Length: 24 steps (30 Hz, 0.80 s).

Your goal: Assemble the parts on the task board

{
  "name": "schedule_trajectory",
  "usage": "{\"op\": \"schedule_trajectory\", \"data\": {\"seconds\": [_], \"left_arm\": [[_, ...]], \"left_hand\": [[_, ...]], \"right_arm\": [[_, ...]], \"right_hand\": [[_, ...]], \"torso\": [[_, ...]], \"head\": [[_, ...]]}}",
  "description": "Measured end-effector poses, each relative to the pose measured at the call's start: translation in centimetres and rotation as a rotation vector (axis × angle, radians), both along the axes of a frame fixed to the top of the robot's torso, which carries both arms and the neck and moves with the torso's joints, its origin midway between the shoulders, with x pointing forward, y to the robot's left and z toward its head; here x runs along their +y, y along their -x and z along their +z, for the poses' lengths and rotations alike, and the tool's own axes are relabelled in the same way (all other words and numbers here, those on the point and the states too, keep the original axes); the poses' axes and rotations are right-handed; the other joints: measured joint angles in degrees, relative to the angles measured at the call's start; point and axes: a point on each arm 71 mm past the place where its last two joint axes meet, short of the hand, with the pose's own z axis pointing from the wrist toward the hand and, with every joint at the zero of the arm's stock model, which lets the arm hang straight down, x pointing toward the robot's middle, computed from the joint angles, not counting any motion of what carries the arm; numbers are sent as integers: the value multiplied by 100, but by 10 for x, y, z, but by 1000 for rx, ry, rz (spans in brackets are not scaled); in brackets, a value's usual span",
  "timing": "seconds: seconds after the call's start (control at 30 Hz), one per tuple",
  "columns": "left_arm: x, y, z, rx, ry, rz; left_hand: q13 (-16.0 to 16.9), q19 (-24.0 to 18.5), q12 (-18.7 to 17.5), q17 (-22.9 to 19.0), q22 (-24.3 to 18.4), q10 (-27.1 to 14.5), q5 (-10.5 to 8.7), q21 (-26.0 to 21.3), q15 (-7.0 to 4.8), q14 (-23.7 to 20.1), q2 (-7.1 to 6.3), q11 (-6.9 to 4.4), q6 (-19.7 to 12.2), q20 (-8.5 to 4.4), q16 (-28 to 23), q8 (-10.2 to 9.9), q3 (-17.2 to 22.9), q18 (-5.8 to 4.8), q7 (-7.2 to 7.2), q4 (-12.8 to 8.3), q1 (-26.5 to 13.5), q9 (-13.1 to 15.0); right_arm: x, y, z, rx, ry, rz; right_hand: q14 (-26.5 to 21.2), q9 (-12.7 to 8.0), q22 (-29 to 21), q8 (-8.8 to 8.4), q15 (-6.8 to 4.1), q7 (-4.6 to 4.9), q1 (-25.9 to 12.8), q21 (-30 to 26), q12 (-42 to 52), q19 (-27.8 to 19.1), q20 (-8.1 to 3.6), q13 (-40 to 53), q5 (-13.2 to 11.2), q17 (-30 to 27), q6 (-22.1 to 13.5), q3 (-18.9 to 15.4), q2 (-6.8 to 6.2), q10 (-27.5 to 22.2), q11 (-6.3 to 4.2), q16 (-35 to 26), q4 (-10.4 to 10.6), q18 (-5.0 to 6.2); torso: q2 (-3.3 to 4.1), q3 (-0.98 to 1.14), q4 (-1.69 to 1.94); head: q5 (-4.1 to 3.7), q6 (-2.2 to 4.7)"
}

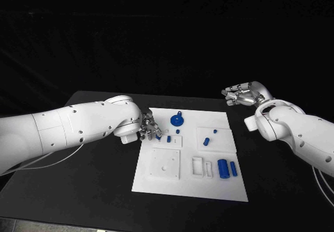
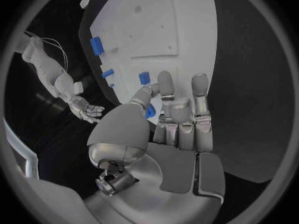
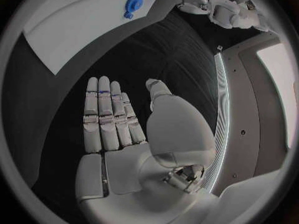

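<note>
White task board [image 1: 161,186] — unmarked; left robot hand [image 1: 149,127] pinches a blue part [image 2: 150,111].

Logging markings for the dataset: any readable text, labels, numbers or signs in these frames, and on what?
None readable in any view.
Task board: plain white, no print visible.
Blue parts, e.g. the round one: no markings visible.
Left hand and right hand: no label or logo visible.

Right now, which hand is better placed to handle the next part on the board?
Left. The left hand sits at the task board's left edge beside a small blue part. The right hand is open beyond the board's far right corner.
</note>
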Motion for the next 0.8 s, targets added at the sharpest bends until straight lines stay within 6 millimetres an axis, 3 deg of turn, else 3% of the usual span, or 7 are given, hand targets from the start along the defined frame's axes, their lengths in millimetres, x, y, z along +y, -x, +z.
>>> {"op": "schedule_trajectory", "data": {"seconds": [0.8], "left_arm": [[-7,2,0,-5,-32,-42]], "left_hand": [[42,0,26,27,-2,3,-156,44,11,9,30,3,19,0,70,-4,-31,0,-17,65,30,49]], "right_arm": [[0,0,0,3,0,9]], "right_hand": [[-23,0,0,0,23,-3,0,0,0,-21,21,1,0,1,-2,32,0,0,0,0,0,0]], "torso": [[-1,-3,3]], "head": [[-33,-32]]}}
